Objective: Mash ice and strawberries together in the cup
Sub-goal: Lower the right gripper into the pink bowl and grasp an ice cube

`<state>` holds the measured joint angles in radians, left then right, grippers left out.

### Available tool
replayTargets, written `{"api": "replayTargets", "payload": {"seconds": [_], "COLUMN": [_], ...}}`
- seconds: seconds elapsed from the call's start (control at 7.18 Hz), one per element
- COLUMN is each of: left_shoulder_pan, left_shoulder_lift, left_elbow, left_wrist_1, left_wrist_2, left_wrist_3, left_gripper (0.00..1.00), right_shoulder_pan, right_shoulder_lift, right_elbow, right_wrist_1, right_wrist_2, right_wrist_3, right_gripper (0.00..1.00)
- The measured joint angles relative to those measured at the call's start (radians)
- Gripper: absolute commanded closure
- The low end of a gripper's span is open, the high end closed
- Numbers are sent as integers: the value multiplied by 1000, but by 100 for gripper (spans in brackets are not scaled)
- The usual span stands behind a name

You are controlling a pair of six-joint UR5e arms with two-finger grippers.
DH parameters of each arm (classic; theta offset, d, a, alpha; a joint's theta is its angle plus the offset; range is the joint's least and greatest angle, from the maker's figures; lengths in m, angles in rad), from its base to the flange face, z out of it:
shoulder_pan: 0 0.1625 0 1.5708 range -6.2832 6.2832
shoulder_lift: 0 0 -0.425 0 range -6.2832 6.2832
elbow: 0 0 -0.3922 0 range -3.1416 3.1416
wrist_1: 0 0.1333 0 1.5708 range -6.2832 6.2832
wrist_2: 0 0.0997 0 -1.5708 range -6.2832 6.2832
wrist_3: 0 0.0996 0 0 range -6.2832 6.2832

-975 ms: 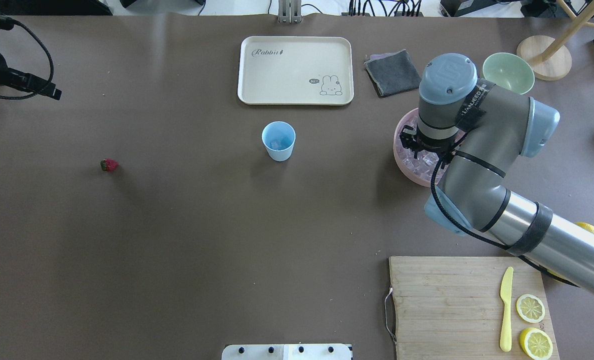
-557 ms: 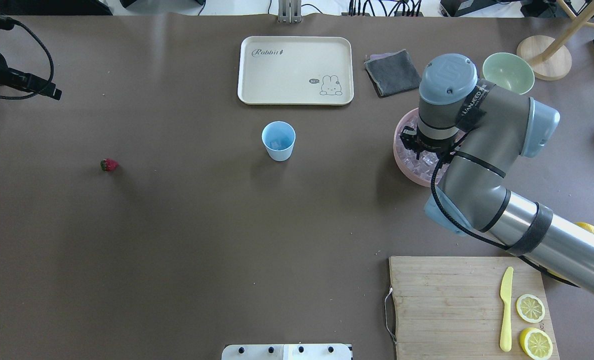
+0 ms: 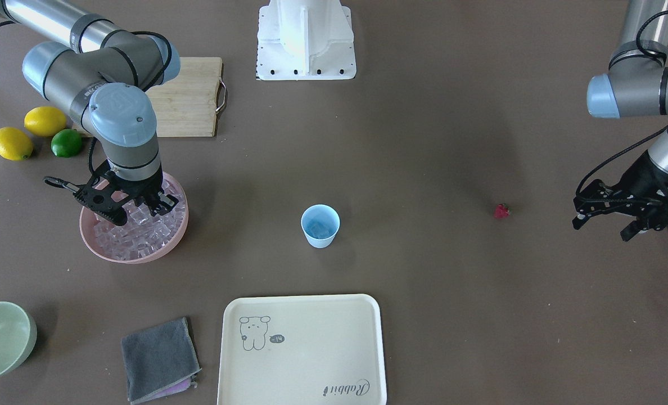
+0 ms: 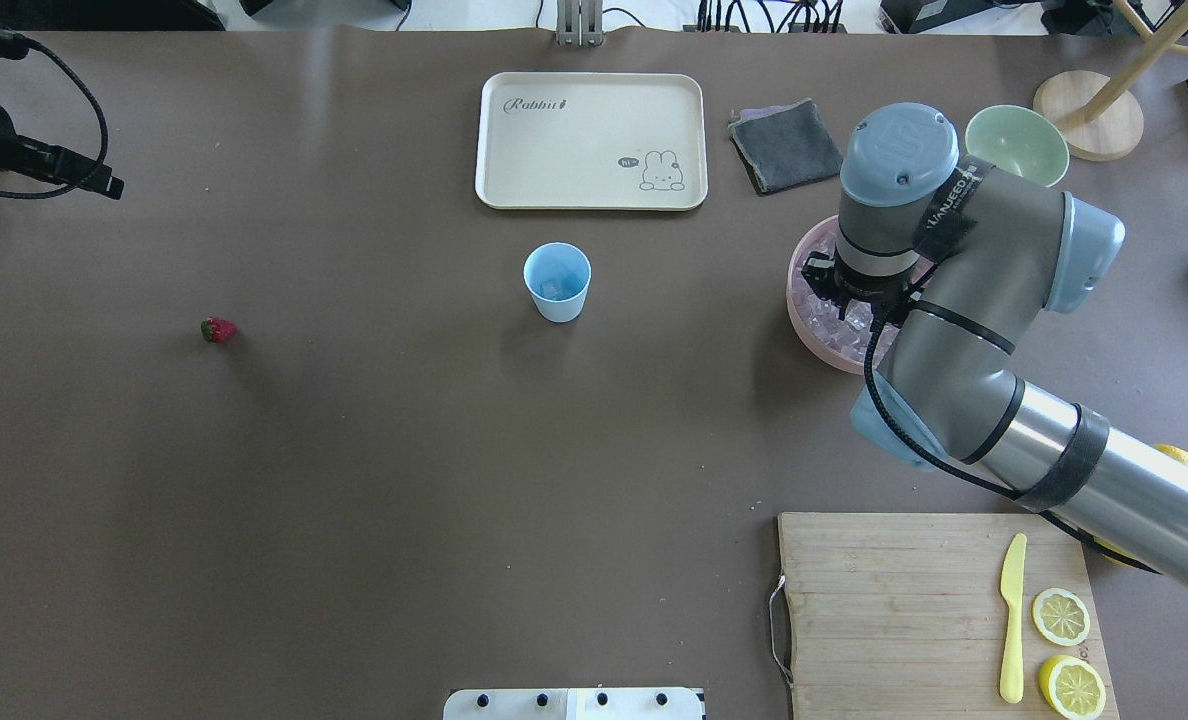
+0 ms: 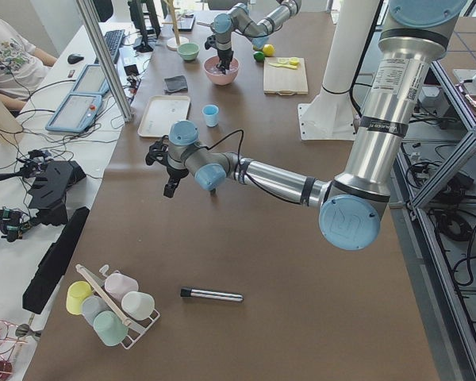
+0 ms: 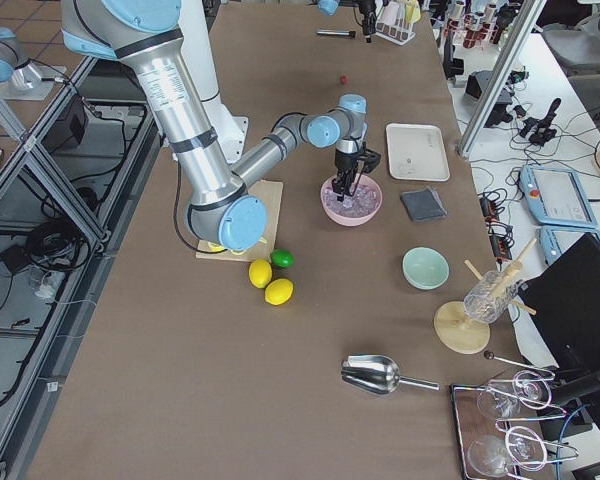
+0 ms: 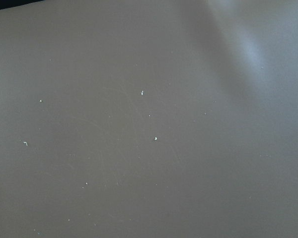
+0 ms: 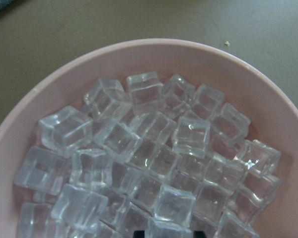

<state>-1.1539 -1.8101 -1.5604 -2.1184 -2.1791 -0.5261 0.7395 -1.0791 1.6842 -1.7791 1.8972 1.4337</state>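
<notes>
Right arm: comes in from the robot's side, elbow bent, wrist vertical, right gripper (image 3: 138,212) pointing straight down into the pink bowl (image 3: 126,260). Its fingers (image 3: 113,217) stand about one cube apart. In the wrist view their dark tips flank a single cube at the lower edge, so they appear to pinch one piece of ice (image 8: 144,148), though contact is not fully clear. Left arm: wrist held low over bare surface (image 7: 149,119), left gripper (image 3: 599,228) pointing nearly straight down, fingers spread with nothing between them, well apart from the berry. Materials, near to far from the robot: wooden cutting board (image 4: 894,600) with a wire handle, carrying a pale-yellow plastic knife (image 4: 1012,620) and two lemon halves (image 4: 1061,616), cut faces up. Two whole lemons (image 3: 45,120) and a lime (image 3: 67,142) lie just beside the board. Pink bowl: round, shallow, smooth, heaped with clear glassy cubes. Cup (image 4: 557,300): pale blue, tapered, upright mid-surface, well apart from bowl and berry, with clear ice at its bottom. Strawberry: small, dark red, alone on the matte brown surface. Far edge: cream tray (image 4: 554,140) with a rabbit print, folded grey cloth (image 4: 784,145), pale-green bowl (image 4: 1034,160). From overhead the right wrist hides part of the pink bowl.
</notes>
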Motion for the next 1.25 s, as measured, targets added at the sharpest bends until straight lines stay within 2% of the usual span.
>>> {"api": "replayTargets", "payload": {"seconds": [0.28,0.42,0.84,0.97,1.25], "left_shoulder_pan": [0,0,0,0,1], "left_shoulder_lift": [4,9,13,13,12], "left_elbow": [-1,-1,-1,-1,1], "left_wrist_1": [-3,-11,-32,-33,-33], "left_wrist_2": [1,8,22,22,22], "left_wrist_3": [0,-2,-19,-21,-23], "left_gripper": [3,2,2,2,2], "right_shoulder_pan": [0,-1,-5,-6,4], "right_shoulder_lift": [-2,-2,-2,-2,1], "right_elbow": [-2,-4,-4,-3,15], "right_wrist_1": [1,1,2,1,-4], "right_wrist_2": [-4,-9,-19,-21,-20], "right_wrist_3": [1,2,13,15,14], "right_gripper": [59,65,95,100,100]}}
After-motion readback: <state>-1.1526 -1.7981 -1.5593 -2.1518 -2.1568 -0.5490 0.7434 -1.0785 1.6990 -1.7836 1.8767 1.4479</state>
